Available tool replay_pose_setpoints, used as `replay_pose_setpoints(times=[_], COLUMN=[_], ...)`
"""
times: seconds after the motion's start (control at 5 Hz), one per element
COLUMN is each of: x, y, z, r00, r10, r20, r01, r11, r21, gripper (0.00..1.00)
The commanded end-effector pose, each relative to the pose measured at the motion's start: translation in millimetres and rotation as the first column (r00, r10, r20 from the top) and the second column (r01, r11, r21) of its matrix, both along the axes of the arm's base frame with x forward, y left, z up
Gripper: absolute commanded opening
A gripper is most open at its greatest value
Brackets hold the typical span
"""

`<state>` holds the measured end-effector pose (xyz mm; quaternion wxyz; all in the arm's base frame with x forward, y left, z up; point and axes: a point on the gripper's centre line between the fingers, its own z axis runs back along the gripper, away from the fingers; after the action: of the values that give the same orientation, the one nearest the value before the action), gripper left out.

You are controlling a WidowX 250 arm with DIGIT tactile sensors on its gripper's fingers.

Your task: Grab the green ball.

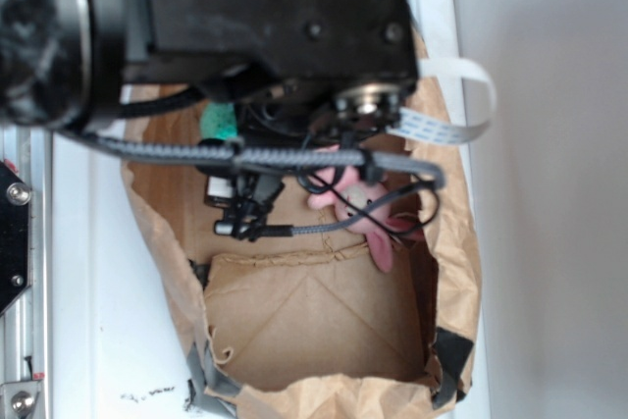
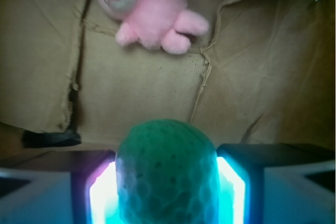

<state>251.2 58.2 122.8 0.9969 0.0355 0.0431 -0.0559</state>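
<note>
The claw was clamped tight on the green ball, pads touching both sides, above the brown paper floor, pink bunny up at twelve o'clock.

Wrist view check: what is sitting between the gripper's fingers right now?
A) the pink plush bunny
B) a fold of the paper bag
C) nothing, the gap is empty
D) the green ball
D: the green ball fills the gap of the gripper with both lit pads against its sides, while the pink plush bunny lies apart on the brown paper.
</note>
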Motion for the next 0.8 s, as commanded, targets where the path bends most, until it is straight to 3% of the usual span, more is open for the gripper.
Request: replay_pose_setpoints(times=[0.0,0.4,0.6], x=[8.3,9.3,11.3], y=[-5.7,-11.7,-15.1], z=[58.7,64.1,60.4], r00=[0.981,0.968,0.941], r10=[0.094,0.107,0.134], r20=[0.171,0.228,0.31], r01=[-0.049,-0.036,-0.035], r11=[0.966,0.956,0.951], r21=[-0.252,-0.293,-0.306], gripper=[0.0,0.0,0.0])
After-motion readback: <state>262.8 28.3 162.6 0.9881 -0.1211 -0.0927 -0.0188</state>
